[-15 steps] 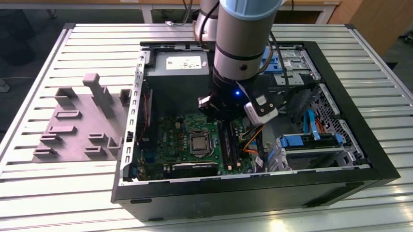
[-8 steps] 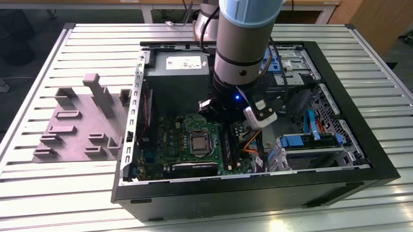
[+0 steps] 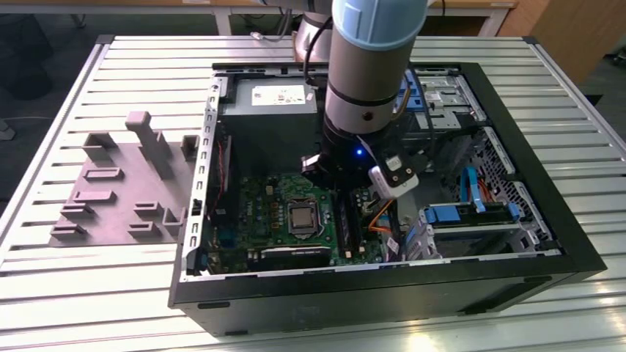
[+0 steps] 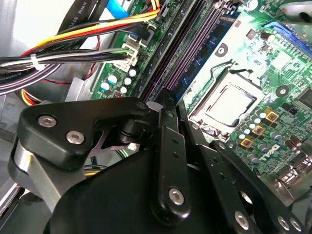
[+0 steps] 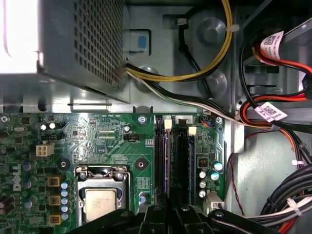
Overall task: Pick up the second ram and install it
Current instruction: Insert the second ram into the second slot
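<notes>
in the exterior view the arm (image 3: 372,66) reaches down into the open black case (image 3: 547,242) on the slatted table (image 3: 98,293). its gripper (image 3: 338,183) is low over the green motherboard (image 3: 264,213), just right of the cpu socket (image 3: 302,218) (a square metal frame) and near the sockets (image 3: 344,224). the grey power supply (image 3: 269,110) sits at the far end of the case, and the grey holder block (image 3: 127,191) lies on the table to the exterior view's left, right beside the case.

in the second wrist view the gripper (image 4: 168,105) points at the long black sockets (image 4: 180,53). its black fingers (image 4: 165,141) look drawn close together, but whether they pinch anything i cannot tell. a dark blue-green ram (image 4: 207,56) stands seated in a slot beside the cpu socket (image 4: 226,100); coloured wires (image 4: 97,29) run beside the board.

in the first wrist view the gripper (image 5: 173,210) is right at the near end of the sockets (image 5: 175,161). a ram (image 5: 191,161) stands on edge in a slot there, beside the cpu socket (image 5: 100,200). the power supply (image 5: 83,44) lies beyond the board.
</notes>
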Robot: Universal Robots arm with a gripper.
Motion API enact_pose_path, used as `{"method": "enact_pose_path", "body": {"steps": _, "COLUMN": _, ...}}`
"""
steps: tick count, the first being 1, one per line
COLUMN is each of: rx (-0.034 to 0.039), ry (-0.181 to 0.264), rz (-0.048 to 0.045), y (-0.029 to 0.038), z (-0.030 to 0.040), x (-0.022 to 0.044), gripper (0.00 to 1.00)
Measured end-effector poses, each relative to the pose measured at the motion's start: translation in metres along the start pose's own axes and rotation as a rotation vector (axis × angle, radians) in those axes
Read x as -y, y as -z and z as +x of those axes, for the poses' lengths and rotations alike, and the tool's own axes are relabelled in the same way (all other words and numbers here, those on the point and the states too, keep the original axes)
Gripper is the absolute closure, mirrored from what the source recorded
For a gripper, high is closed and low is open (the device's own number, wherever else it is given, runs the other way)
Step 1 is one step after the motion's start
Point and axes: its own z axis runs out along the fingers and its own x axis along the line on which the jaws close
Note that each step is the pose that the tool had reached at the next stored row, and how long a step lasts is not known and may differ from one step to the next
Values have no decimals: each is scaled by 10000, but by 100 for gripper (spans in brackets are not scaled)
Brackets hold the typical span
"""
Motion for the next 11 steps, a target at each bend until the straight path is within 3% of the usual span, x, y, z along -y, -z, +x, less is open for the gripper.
{"method": "enact_pose_path", "body": {"steps": 11, "rx": 0, "ry": 0, "rz": 1, "y": -15, "z": 0, "x": 0, "gripper": 86}}
